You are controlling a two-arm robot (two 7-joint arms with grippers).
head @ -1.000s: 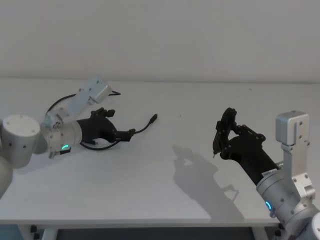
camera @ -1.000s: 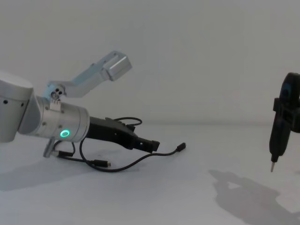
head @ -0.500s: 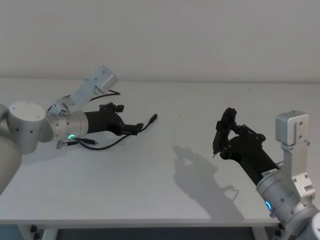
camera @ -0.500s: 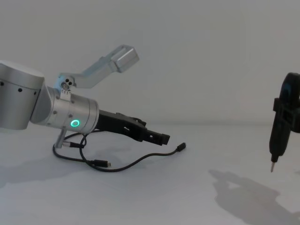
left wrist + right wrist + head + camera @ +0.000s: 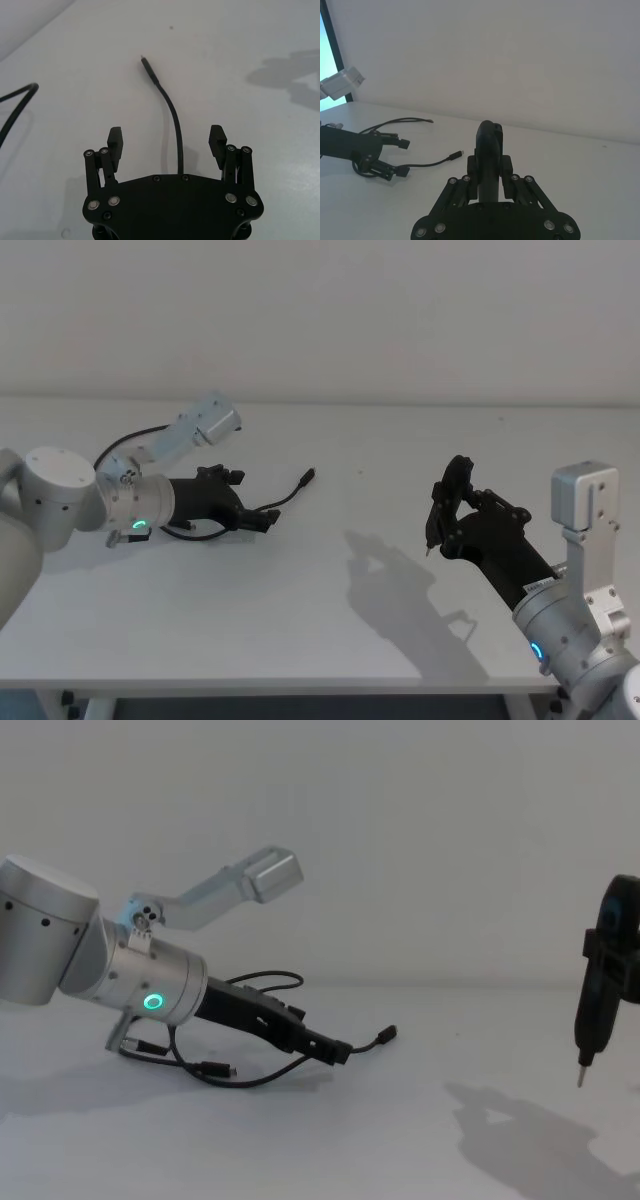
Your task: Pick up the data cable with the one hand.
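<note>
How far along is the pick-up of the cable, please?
Reach looks done: the left gripper is low over the table, open, straddling the cable. Closing and lifting remain; the cable lies on the table. The right gripper is raised at the right, shut on a black tool.

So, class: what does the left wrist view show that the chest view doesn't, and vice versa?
Left wrist view: the left gripper has open fingers with the cable running between them. Chest view: the silver arm's green ring, the cable's loops on the table, and the right gripper holding a pointed tool. Both: the cable's plug end lying ahead of the left gripper.
</note>
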